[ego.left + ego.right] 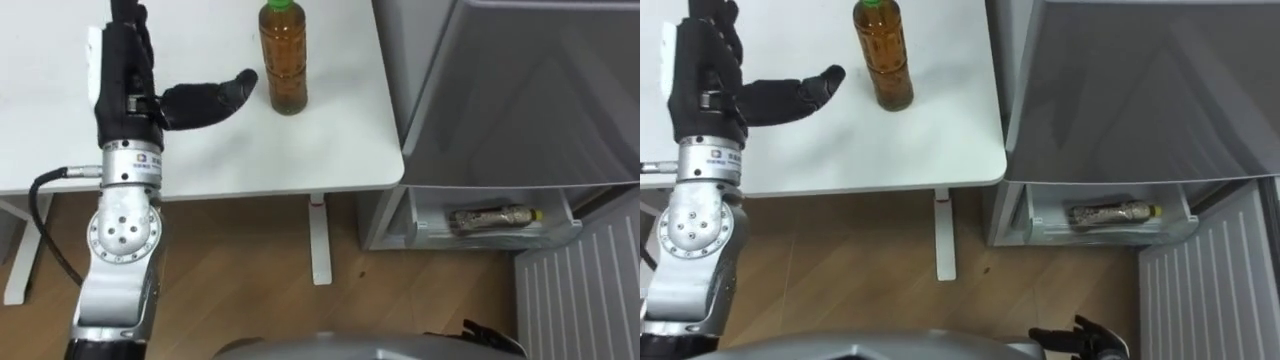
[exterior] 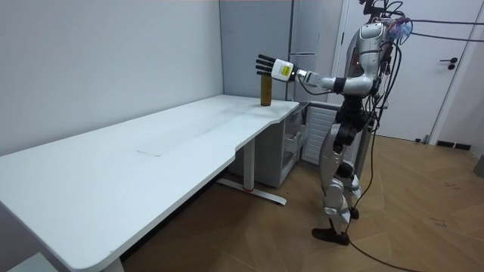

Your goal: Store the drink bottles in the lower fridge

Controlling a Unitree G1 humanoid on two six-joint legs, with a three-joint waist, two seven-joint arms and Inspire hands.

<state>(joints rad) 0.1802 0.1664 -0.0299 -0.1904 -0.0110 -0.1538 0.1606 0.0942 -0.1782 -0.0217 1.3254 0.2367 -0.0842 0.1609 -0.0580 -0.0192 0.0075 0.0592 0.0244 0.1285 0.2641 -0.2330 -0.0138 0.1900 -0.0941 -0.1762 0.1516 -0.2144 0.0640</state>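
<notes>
An amber drink bottle (image 1: 283, 60) with a green cap stands upright near the right end of the white table (image 1: 330, 150). My left hand (image 1: 125, 70) hovers over the table just left of the bottle. It is open, with the fingers straight and the thumb stretched toward the bottle, a short gap short of it. A second bottle (image 1: 495, 216) lies on its side in the open lower fridge compartment (image 1: 430, 225). My right hand (image 1: 1080, 338) shows at the bottom edge, low by my body. In the room view I stand at the table's end, left hand (image 2: 265, 66) raised beside the bottle (image 2: 265, 92).
The grey fridge (image 1: 520, 90) stands right of the table, upper door closed. The lower white door (image 1: 580, 290) is swung open toward me at the lower right. A table leg (image 1: 319, 240) stands on the wooden floor between me and the fridge.
</notes>
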